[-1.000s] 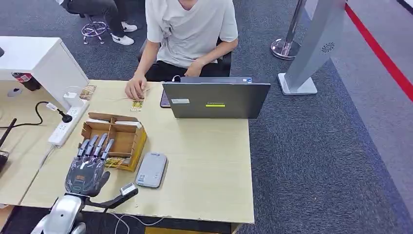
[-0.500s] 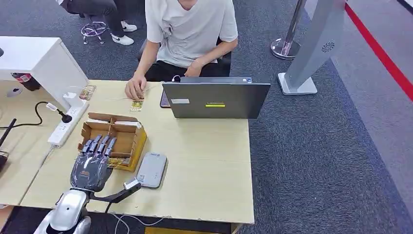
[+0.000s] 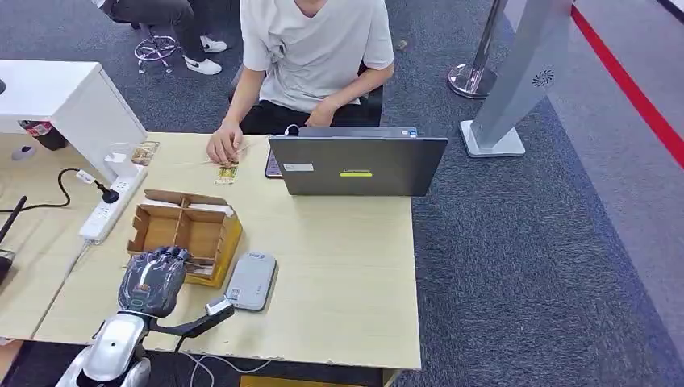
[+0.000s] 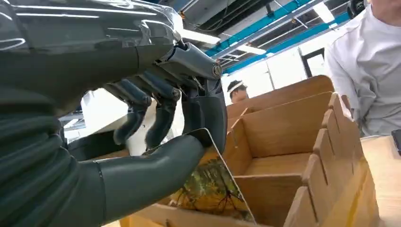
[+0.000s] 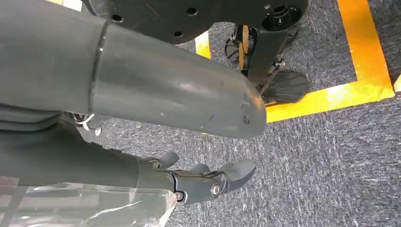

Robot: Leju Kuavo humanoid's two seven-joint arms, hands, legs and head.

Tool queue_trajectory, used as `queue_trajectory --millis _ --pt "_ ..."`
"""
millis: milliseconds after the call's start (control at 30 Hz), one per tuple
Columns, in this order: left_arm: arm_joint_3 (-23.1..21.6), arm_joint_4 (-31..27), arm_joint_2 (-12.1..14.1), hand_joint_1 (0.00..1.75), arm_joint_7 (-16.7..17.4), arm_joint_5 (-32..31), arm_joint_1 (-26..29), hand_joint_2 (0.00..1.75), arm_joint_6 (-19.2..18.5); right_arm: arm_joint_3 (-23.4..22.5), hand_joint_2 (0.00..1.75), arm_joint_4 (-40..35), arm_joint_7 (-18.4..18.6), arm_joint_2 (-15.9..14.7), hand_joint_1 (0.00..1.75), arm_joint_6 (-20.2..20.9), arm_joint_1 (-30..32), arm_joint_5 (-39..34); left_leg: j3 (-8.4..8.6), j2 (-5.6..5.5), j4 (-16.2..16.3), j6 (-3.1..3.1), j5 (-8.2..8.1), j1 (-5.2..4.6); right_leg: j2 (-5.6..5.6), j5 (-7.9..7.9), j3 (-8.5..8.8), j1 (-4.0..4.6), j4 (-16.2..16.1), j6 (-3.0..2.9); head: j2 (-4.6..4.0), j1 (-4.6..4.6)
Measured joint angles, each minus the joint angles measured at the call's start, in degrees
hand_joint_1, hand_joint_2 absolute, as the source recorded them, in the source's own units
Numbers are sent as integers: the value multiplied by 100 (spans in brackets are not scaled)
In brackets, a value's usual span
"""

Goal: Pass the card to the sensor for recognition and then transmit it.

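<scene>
The left hand (image 3: 153,278), lower left of the head frame, has its fingers curled over the near edge of the cardboard box (image 3: 187,234); its thumb and fingers pinch a card (image 4: 208,182) (green-gold print) above the box's front compartment; the grey sensor (image 3: 250,280) lies just right on the tabletop (image 3: 339,274); the right hand (image 5: 208,182) hangs over carpet, fingers loosely apart, holding nothing.

We see a pale wooden table (image 3: 339,266) on dark grey carpet (image 3: 524,242), a red floor stripe (image 3: 637,97), a white cabinet (image 3: 64,97), and blue ceiling beams (image 4: 279,33).
</scene>
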Motion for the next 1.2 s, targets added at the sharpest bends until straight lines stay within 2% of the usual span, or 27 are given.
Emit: queue_trajectory --millis 267,433,667,900,1033,1200 --pt "0 26 -7 175 -42 131 -3 175 22 -2 0 0 0 0 0 -2 -3 11 0 0 0 0 0 0 0 0 0 0 0 0 0 0" --pt "0 -57 -61 175 -123 116 40 175 582 -9 0 0 -18 0 0 -24 -3 18 0 0 0 0 0 0 0 0 0 0 0 0 0 0" --pt "-24 -1089 -162 175 -245 83 165 175 859 -85 0 0 -94 0 0 -55 -4 -22 -1 -1 1 0 0 -1 0 0 -1 0 -1 0 0 2" --pt "-391 -2559 -164 175 -243 264 30 175 793 -164 0 0 -149 6 0 -64 -7 -70 1 -1 1 0 0 -1 -1 0 1 0 -1 0 0 0" --pt "-518 -2900 -129 175 -243 365 -164 175 813 -190 0 0 -166 9 0 -70 -9 -66 4 -1 1 0 1 0 -1 1 2 0 0 0 0 0" --pt "-586 -3027 -109 175 -188 341 -412 175 726 -208 0 0 -170 11 0 -61 -12 -29 4 -2 2 0 5 0 -2 2 0 0 1 -2 0 0"
